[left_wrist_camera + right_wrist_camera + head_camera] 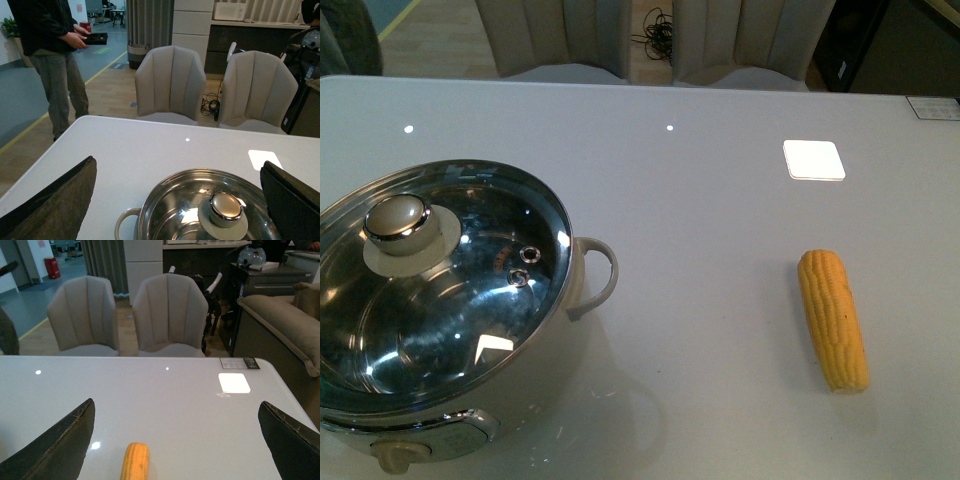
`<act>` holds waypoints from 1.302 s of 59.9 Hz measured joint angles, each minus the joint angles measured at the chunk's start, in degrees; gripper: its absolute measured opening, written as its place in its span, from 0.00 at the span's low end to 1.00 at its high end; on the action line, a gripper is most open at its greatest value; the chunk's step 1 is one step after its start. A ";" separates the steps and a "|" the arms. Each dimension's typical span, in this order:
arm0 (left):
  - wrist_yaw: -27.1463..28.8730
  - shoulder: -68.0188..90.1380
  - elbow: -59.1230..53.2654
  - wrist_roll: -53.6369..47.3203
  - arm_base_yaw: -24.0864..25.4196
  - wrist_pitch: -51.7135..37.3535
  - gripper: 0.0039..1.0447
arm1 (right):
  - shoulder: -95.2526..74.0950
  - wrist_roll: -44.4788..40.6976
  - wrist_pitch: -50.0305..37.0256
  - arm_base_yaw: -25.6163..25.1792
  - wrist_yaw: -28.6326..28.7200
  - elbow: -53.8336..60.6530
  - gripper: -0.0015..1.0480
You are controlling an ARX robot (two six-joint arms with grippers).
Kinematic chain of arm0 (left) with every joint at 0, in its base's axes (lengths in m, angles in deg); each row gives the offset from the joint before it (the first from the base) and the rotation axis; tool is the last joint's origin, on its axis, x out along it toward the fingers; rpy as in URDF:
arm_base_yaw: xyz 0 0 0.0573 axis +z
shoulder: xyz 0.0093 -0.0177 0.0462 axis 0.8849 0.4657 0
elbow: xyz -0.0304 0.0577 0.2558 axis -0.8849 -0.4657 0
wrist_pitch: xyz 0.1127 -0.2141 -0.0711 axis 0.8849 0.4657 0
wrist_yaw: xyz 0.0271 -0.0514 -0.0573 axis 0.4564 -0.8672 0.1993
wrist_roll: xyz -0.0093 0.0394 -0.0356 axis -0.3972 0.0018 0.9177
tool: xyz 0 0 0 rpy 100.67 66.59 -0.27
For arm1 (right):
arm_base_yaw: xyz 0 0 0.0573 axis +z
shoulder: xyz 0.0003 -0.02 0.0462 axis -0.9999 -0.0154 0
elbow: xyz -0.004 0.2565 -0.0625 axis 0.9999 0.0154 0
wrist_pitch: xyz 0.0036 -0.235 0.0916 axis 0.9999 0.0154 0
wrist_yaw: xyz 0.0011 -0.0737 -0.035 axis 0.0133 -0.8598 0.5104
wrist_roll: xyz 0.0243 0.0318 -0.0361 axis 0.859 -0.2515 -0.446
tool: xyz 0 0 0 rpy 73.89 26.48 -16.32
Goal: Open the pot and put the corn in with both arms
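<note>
The cream-white pot [582,330] stands at the table's front left, closed by a glass lid [470,290] with a round cream knob [398,222]. A looped side handle [600,275] faces right and a control knob [398,456] faces front. The yellow corn [833,318] lies on the table at the right, apart from the pot. No arm shows in the front view. In the left wrist view my left gripper [180,200] is open and held high and level, back from the pot [165,210]. In the right wrist view my right gripper [177,440] is open and held high and level, short of the corn [135,462].
The white table [700,200] carries bright light reflections [813,160]. Two beige chairs [170,82] stand behind its far edge. A person [52,55] stands at the far left, a sofa [280,325] at the far right.
</note>
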 joint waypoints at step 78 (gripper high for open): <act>-4.31 33.44 10.67 10.34 -2.71 -8.98 0.93 | 0.00 0.00 0.00 0.00 0.02 0.00 0.91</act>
